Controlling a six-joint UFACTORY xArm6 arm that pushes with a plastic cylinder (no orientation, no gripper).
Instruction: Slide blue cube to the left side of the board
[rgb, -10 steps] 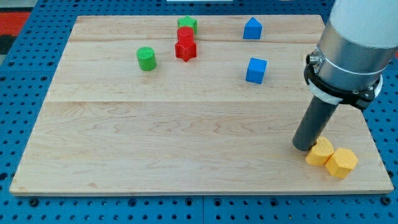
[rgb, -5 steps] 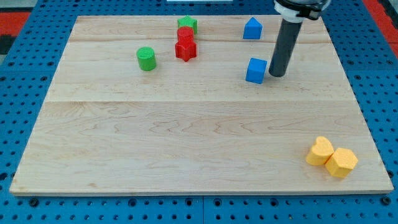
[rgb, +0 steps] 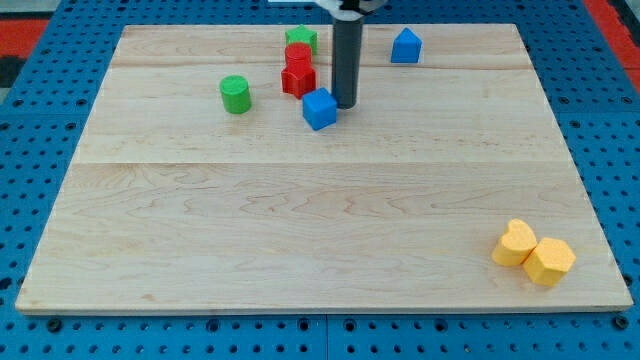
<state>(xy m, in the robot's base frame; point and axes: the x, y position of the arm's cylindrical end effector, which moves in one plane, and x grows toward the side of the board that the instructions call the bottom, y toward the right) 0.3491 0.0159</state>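
One blue cube (rgb: 320, 109) is seen on a pale wooden board (rgb: 300, 230), nearer the top edge than the bottom and roughly midway between the left and right edges. It is a small, solid bright-blue block, turned slightly so one corner faces the bottom edge. The dark rod's tip (rgb: 345, 105) is set against the cube's right side. No claw is fitted, so no open or closed state can be told.

Just above-left of the cube, a red star (rgb: 298, 80), another red block (rgb: 298, 56) and a green block (rgb: 301, 39) are clustered. A green cylinder (rgb: 235, 94) is placed further left. A blue house-shaped block (rgb: 405, 46) is near the top edge. Two yellow blocks (rgb: 533, 254) are touching in the bottom right corner.
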